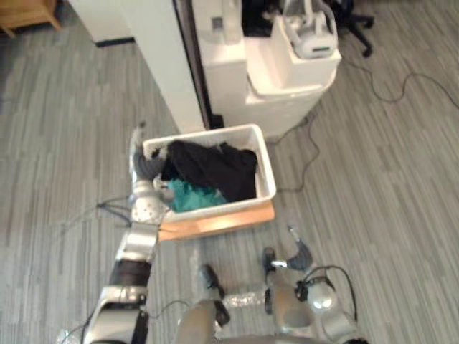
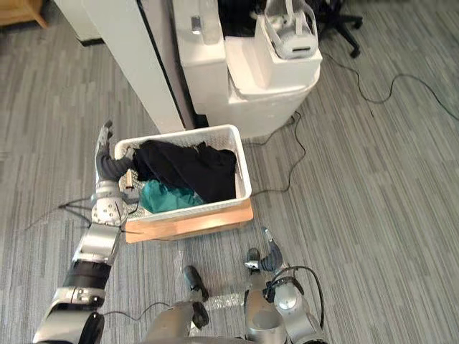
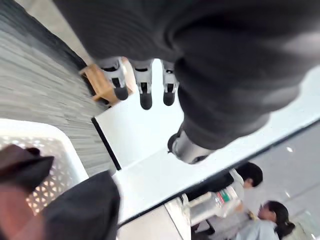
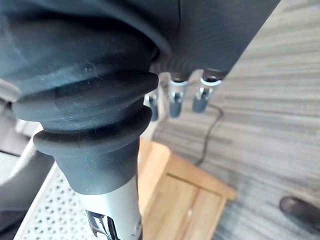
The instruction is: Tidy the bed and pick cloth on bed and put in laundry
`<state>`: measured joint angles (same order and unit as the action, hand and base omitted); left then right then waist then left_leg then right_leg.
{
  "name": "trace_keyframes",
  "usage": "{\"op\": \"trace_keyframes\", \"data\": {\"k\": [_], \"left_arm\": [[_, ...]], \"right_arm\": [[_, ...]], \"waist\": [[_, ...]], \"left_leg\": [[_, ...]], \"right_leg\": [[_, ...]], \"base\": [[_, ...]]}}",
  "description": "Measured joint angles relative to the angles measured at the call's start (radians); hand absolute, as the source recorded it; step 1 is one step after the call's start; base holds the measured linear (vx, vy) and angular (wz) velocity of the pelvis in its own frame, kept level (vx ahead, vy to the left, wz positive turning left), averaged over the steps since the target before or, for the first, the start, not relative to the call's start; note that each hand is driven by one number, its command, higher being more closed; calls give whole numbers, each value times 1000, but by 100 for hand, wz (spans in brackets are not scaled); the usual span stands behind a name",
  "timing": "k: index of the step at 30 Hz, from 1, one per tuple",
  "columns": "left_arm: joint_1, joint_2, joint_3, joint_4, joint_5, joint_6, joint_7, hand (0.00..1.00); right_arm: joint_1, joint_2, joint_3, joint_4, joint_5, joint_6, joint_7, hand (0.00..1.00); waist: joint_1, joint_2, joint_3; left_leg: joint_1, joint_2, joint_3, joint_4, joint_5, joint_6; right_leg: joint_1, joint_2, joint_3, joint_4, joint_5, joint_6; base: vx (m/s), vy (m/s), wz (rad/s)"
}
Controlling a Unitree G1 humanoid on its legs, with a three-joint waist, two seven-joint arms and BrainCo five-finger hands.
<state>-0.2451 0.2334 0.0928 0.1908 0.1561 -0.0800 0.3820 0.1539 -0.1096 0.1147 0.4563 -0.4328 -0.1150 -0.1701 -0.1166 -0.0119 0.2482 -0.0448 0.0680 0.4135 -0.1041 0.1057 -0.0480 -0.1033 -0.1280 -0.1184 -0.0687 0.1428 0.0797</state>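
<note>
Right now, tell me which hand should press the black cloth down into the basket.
Left. The left hand is open at the basket's left rim, beside the black cloth. The right hand is low over the floor, apart from the basket, so it would probably need a longer reach.

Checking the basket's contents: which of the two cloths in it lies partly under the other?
The teal cloth, in the corner by the left hand; the black cloth drapes over it.

Black cloth (image 1: 211, 166) heaped in white laundry basket (image 1: 267, 174)
</note>
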Motion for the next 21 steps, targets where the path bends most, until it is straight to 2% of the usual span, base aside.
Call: {"op": "trace_keyframes", "data": {"k": [3,7,9,12,13,18,21], "left_arm": [[98,-38,41,-39,-49,-38,14,0],[300,-119,121,-19,-186,-46,5,0],[384,-165,128,76,-243,-43,-42,0],[427,-189,143,223,-295,-22,-107,0],[439,-199,145,333,-300,-5,-138,0],[465,-216,158,590,-222,12,-162,0],[461,-220,199,658,-200,17,-163,0]], "right_arm": [[-2,14,-52,77,0,10,-1,0],[-10,17,-120,170,1,31,-1,0],[-3,14,-173,217,7,48,0,0],[-11,13,-207,272,39,54,2,0],[-15,17,-225,311,51,56,4,0],[-29,31,-265,413,93,55,9,0],[-39,35,-303,464,122,54,3,0]], "waist": [[22,9,-15],[32,31,-40],[52,40,-61],[67,36,-78],[76,25,-85],[76,2,-108],[76,3,-114]], "left_leg": [[31,0,-4,0,-2,1],[58,4,-9,0,-12,3],[65,3,-13,0,-18,4],[68,2,-15,0,-18,5],[70,0,-16,0,-18,5],[77,-8,-8,0,-27,15],[86,-13,-1,0,-31,20]], "right_leg": [[38,1,-14,-2,-17,-2],[69,5,-19,0,-44,-4],[78,5,-19,-2,-50,3],[84,4,-18,-4,-54,6],[88,2,-17,-4,-56,7],[100,1,-9,-9,-60,11],[101,-1,2,-14,-61,11]], "base": [[24,-5,15],[-14,-12,6],[-23,0,6],[-15,13,5],[0,0,0],[0,8,-2],[26,20,-7]]}}
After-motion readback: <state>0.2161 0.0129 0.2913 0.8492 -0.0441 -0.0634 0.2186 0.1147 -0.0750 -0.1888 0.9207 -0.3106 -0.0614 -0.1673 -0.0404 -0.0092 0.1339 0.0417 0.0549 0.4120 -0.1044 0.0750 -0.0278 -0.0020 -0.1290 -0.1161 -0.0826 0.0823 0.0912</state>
